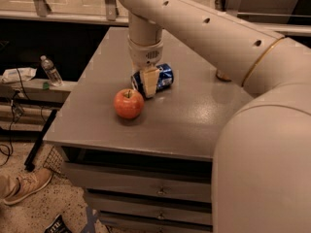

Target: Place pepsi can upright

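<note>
**Can down on its side; gripper around its middle**

Nearest to me on the grey table (194, 130) stands an apple (129, 103), just in front of the work point, toward the front edge. Directly behind it the gripper (148, 85) hangs straight down from the wrist, low over the tabletop and against the pepsi can (164, 75).

The can lies on its side, not upright. Its long axis runs across the table, from the end left of the gripper out to the right of the view and slightly away from me. The gripper therefore meets the can near its middle, with blue body showing on either side.

I cannot tell how wide the gripper stands, nor whether it has hold of the can.

In my judgement, righting the can means swinging that axis to vertical. The apple close in front leaves little room for the swing on that side; the far side looks freer.
</note>
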`<action>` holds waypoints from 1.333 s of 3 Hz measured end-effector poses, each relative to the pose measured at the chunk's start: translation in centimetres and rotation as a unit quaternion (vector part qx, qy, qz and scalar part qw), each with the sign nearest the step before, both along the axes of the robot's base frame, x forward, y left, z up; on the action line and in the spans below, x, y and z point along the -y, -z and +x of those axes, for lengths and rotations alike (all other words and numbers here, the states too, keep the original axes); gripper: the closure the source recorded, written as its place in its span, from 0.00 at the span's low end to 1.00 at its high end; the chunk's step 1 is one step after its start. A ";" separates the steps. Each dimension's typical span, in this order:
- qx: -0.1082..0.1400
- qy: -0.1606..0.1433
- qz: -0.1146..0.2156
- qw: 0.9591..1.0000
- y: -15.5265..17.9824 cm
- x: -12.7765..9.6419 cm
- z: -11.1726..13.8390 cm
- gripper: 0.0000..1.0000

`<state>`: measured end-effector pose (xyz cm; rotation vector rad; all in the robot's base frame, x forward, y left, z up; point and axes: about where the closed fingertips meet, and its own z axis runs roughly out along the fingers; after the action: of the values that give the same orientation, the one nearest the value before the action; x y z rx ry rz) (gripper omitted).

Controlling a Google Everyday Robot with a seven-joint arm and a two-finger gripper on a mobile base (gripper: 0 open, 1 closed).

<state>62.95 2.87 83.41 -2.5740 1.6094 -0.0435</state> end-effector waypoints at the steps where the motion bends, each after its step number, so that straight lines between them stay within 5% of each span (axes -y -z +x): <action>1: -0.001 0.001 0.012 1.000 -0.7 0.0 0.1 0.64; 2: -0.003 -0.003 0.042 0.999 -2.6 -0.3 0.2 0.88; 3: 0.001 0.013 0.106 0.994 -5.7 -0.2 0.2 1.00; 4: 0.005 0.049 0.172 0.984 -8.2 -0.1 -0.1 1.00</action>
<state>62.81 2.97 91.63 -2.2310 1.5800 0.1963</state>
